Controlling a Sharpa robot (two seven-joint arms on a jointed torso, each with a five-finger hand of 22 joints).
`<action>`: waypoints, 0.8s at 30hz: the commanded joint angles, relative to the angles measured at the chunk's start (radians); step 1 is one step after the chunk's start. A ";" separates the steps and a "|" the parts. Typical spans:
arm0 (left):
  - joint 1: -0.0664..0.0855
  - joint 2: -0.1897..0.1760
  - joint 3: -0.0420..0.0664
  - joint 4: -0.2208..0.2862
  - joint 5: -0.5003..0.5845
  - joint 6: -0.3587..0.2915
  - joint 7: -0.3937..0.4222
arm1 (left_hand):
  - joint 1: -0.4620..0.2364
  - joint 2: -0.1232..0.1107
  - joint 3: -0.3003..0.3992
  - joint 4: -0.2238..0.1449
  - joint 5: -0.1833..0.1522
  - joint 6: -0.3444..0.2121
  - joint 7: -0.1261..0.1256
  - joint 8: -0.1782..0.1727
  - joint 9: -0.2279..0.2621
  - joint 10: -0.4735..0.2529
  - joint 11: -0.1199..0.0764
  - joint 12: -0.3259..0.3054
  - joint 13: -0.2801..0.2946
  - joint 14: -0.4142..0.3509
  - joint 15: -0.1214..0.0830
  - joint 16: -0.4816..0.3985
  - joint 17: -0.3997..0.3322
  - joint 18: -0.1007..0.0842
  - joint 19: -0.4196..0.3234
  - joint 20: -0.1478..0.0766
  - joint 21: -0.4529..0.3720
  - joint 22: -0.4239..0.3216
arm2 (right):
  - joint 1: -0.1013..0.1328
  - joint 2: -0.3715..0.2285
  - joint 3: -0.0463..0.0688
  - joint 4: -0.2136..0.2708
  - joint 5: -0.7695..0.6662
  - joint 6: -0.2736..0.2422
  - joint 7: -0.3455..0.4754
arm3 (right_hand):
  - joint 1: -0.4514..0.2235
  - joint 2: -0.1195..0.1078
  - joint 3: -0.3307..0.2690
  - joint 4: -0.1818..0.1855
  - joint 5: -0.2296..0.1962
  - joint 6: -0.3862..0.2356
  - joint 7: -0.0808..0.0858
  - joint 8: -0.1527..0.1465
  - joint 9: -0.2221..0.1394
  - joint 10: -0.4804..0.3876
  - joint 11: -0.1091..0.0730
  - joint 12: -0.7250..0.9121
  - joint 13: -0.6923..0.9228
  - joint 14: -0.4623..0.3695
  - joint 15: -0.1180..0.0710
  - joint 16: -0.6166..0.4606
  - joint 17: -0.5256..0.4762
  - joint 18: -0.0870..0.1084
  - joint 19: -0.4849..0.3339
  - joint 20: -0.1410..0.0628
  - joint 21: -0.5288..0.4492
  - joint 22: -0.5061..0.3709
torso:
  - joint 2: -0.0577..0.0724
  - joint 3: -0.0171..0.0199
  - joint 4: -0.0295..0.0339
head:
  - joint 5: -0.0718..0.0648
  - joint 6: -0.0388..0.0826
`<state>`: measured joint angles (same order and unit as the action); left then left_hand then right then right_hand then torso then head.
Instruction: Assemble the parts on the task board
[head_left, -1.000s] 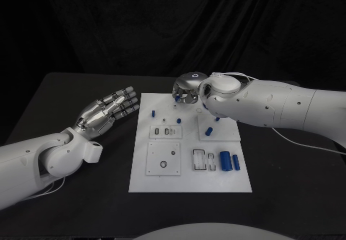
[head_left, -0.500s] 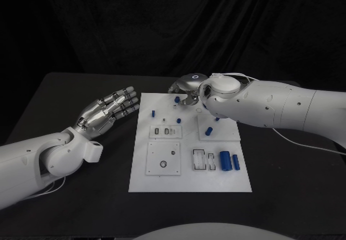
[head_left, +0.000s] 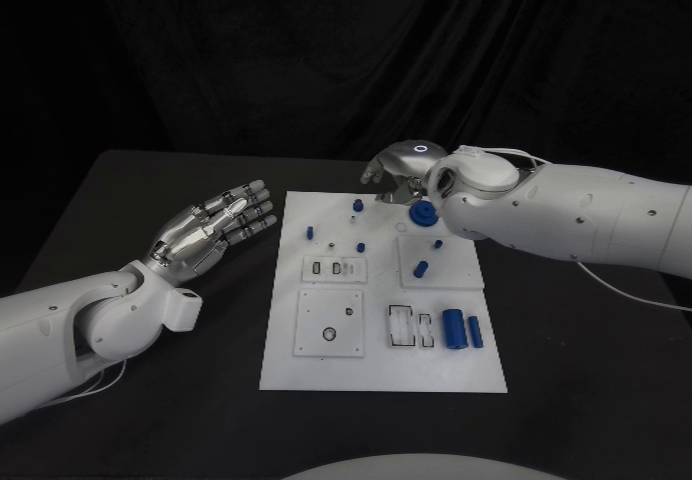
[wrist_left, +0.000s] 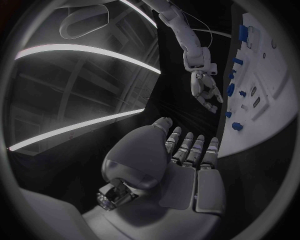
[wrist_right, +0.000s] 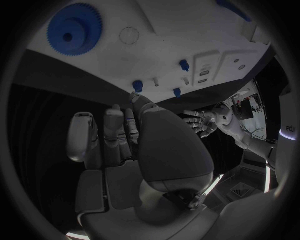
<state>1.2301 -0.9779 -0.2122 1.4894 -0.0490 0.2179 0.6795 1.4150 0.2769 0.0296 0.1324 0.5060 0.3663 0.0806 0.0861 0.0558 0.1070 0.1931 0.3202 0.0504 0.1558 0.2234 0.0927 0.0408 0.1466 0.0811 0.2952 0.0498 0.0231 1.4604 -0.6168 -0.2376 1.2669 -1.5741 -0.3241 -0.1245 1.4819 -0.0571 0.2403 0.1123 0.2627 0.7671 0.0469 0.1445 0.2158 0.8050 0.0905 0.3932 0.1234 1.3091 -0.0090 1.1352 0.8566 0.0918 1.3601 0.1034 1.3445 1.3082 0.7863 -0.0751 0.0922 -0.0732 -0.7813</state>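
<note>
While left hand's fingers splay empty and right hand's half curl empty, blue gear (head_left: 421, 213) (flat on task board (head_left: 381, 370)) beside right hand (head_left: 404, 172).

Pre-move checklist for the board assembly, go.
1. Right hand empty: ok, fingers hold nothing in its wrist view.
2. Left hand clear of the task board: ok, open beside the board's left edge.
3. Blue gear seated on the board: cannot tell; it lies at the far right, just below the right hand.
4. Blue cylinders still loose: ok, lying at the near right.
5. Small blue pegs reachable: ok, nothing covers them.
</note>
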 joint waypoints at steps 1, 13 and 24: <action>-0.001 0.002 0.001 0.005 0.005 0.000 0.142 | -0.010 0.003 0.007 -0.001 0.002 0.003 0.006 -0.001 0.000 -0.008 0.000 -0.004 -0.001 -0.004 0.004 0.005 0.000 -0.011 0.003 -0.003 0.001 0.001 | 0.030 -0.068 0.001 0.072 0.056 -0.023 -0.016 | 0.007 0.005 0.024 0.002 0.009 0.049 0.018 0.011 0.002 0.093 -0.020 0.053 0.019 0.003 -0.013 -0.009 -0.010 -0.017 0.001 -0.010 -0.002 0.045 | 0.000 0.0009 -0.0005 | -0.001 -0.004; -0.002 0.011 0.001 0.004 0.005 0.004 0.141 | -0.014 0.002 0.015 -0.003 0.003 0.004 0.007 0.000 0.001 -0.007 0.001 -0.002 -0.001 0.000 0.006 0.008 0.001 -0.012 0.004 -0.002 0.001 0.001 | 0.048 -0.269 -0.009 0.193 0.308 0.145 -0.145 | -0.119 -0.019 -0.006 0.101 -0.022 0.068 0.049 -0.059 -0.027 0.401 -0.077 0.970 1.016 0.044 -0.034 0.032 0.099 -0.017 0.003 -0.034 -0.045 0.048 | -0.005 0.0014 -0.0162 | 0.019 -0.002; -0.004 0.022 0.001 0.000 0.005 0.012 0.135 | -0.024 0.001 0.030 -0.006 0.003 0.003 0.008 -0.001 0.001 -0.008 0.002 -0.002 -0.001 0.008 0.017 0.016 0.003 -0.020 0.007 -0.001 0.003 0.001 | -0.004 -0.289 -0.009 0.184 0.205 0.103 -0.182 | -0.173 -0.014 -0.071 0.098 -0.029 0.054 0.047 -0.065 -0.009 0.766 -0.081 1.178 1.447 0.262 -0.038 0.436 0.714 -0.049 0.099 -0.037 0.088 0.167 | -0.002 0.0049 -0.0118 | 0.016 -0.007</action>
<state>1.2267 -0.9575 -0.2122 1.4878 -0.0491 0.2177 0.6796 1.3981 0.2784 0.0535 0.1257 0.5060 0.3687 0.0830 0.0861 0.0557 0.1069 0.1928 0.3203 0.0503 0.1666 0.2341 0.1076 0.0438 0.1466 0.0811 0.2952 0.0498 0.0231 1.4626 -0.9051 -0.2474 1.4524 -1.3157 -0.2101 -0.2647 1.3153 -0.0708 0.1749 0.2111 0.2383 0.8247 0.0923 0.0800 0.2065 1.4606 0.0123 1.5684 1.3081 1.4618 -0.0447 1.5680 1.3081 0.0536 1.4547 0.0660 1.4283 1.3081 0.7820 -0.0729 0.0766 -0.0541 -0.7906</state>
